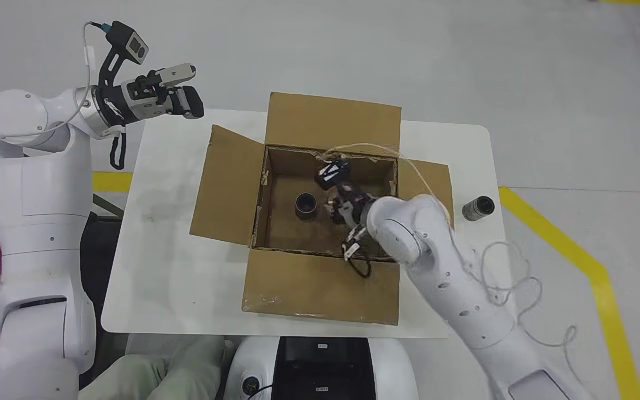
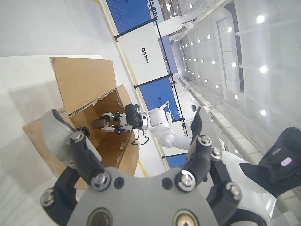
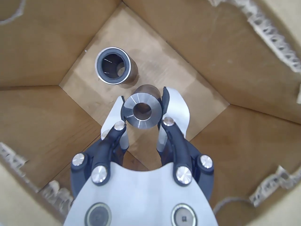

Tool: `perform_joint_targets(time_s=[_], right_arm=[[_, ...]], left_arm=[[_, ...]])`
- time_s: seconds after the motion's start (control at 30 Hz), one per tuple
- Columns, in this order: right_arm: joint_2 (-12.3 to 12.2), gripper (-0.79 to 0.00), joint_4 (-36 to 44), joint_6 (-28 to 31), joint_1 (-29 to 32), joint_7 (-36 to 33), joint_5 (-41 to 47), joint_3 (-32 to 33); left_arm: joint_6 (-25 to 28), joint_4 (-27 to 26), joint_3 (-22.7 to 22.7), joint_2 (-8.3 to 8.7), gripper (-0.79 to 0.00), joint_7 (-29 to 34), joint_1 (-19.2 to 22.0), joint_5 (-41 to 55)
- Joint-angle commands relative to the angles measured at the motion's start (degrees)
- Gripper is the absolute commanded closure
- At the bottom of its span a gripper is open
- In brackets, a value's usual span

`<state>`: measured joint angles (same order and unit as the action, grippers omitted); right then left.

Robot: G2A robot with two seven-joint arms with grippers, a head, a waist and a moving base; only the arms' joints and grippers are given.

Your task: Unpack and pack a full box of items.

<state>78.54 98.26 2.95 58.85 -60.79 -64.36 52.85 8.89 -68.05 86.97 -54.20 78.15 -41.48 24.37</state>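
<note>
Right gripper (image 3: 143, 103) is clamping its jaws on a metal cylinder (image 3: 142, 114) inside the box (image 3: 211, 48); left gripper (image 1: 188, 88) is hovering outside, jaws apart.

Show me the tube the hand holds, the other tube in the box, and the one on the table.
held tube (image 3: 152, 116), right wrist view, flat end face.
other tube (image 3: 132, 71), right wrist view, outer side.
table tube (image 1: 478, 208), top view, its middle.
</note>
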Motion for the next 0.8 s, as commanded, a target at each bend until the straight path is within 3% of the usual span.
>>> perform_joint_targets(time_s=[0.0,0.4,0.77], right_arm=[[-0.33,0.000,3.04,0.17,1.59,0.16,-1.19,0.59],[-1.93,0.000,14.34,0.05,9.76,2.45,-3.48,6.38],[-2.50,0.000,16.73,-0.24,13.40,6.19,-1.25,9.55]], left_arm=[[0.00,0.00,0.00,0.00,-0.785,0.00,0.00,0.00],[0.00,0.00,0.00,0.00,-0.785,0.00,0.00,0.00],[0.00,0.00,0.00,0.00,-0.785,0.00,0.00,0.00]])
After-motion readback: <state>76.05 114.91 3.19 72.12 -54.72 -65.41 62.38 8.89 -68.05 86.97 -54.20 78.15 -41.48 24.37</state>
